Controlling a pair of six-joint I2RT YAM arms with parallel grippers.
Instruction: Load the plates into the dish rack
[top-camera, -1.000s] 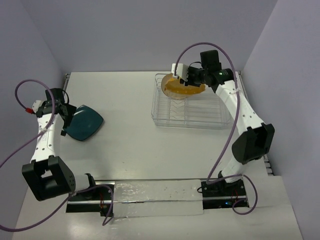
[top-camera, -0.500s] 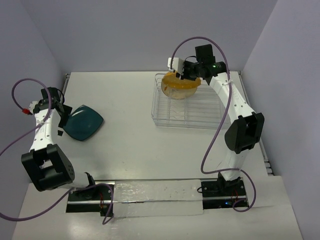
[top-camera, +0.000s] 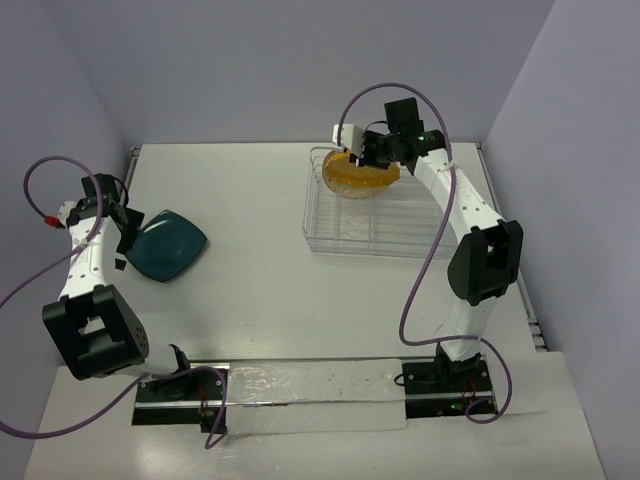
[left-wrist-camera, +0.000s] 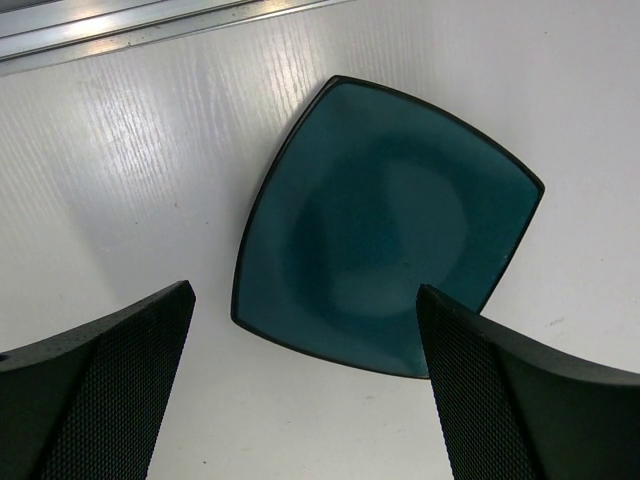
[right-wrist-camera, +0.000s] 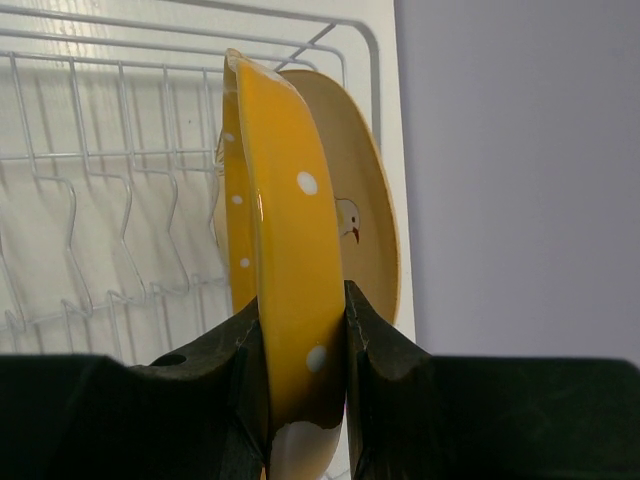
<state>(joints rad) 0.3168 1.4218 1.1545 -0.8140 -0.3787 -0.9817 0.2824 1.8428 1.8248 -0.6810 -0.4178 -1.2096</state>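
The right gripper (right-wrist-camera: 300, 320) is pinching the yellow plate (right-wrist-camera: 275, 230) on edge over the far end of the dish rack (top-camera: 390, 220), beside the seemingly racked cream plate (right-wrist-camera: 362, 215), while the wide-open left gripper (left-wrist-camera: 305, 292) is hovering above the teal plate (left-wrist-camera: 385, 220), which is lying unloaded on the table (top-camera: 250, 290).

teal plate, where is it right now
In the top view the dark teal plate lies flat on the left side of the table, beside the open left gripper, well apart from the dish rack at far right.
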